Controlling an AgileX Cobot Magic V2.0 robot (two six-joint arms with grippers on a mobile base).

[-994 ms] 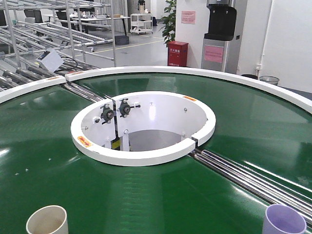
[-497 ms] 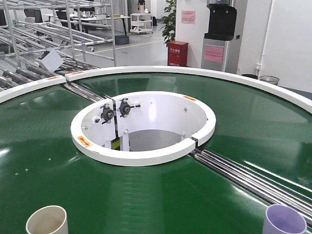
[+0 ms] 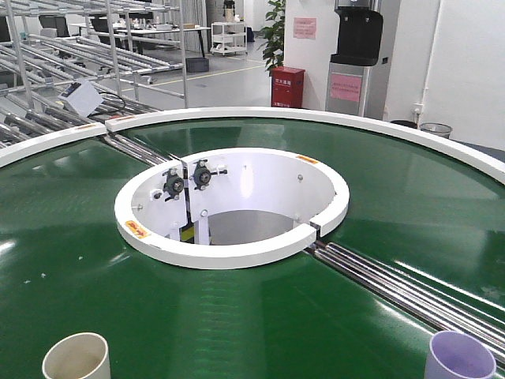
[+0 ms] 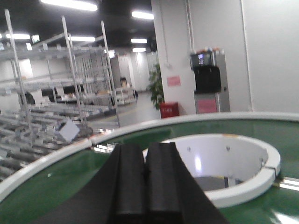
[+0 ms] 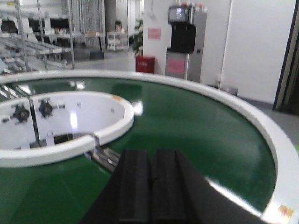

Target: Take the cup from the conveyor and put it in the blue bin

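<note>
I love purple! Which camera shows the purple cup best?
The exterior front-facing view. The purple cup stands on the conveyor at the bottom right corner, open top showing, lower part cut off by the edge. Neither wrist view shows it at all.

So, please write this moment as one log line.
left gripper: jaws shut, empty | right gripper: jaws shut, empty | conveyor: beige cup, purple cup

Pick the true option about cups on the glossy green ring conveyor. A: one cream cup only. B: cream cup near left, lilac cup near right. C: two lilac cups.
B: a round cream cup stands near left and a round lilac cup near right on the conveyor.
</note>
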